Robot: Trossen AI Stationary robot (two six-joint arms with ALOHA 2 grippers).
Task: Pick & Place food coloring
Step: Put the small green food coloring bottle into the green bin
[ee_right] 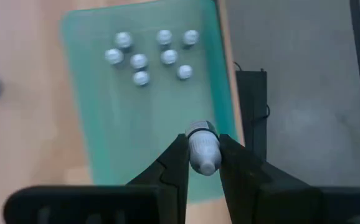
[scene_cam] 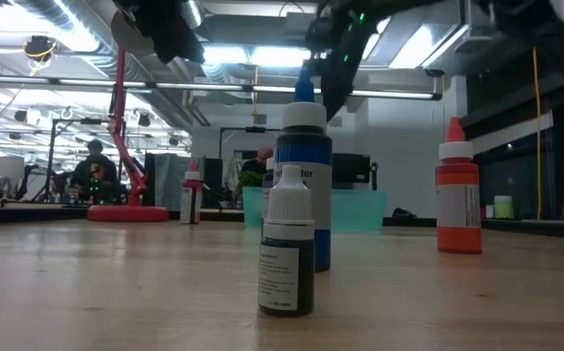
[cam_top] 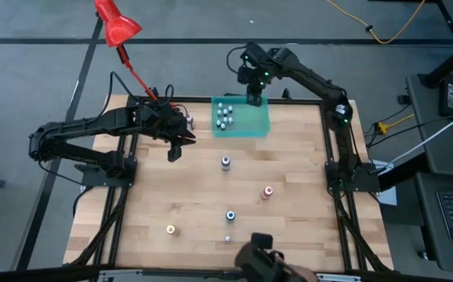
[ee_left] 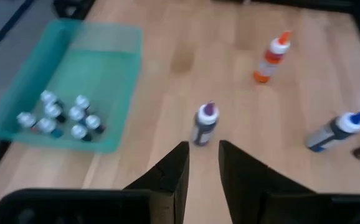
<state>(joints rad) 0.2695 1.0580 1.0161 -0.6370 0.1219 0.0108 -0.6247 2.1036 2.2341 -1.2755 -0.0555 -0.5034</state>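
trays: one teal tray (cam_top: pixel 259 125) | small white-capped bottles in the tray (ee_right: pixel 149 53): eight | bottle pinched between the right gripper (ee_right: pixel 203 163) fingers: one (whitish) | bottles standing loose on the table (cam_top: pixel 226 162): six, one half hidden by the left arm | red lamps (cam_top: pixel 117 23): one

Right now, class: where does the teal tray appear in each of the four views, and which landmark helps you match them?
High view: teal tray at the table's far edge, right of centre.
Low view: tray far back, behind the blue bottle.
Left wrist view: tray at left.
Right wrist view: tray fills the middle.
Landmark: white-capped bottles clustered inside; not visible in the low view.
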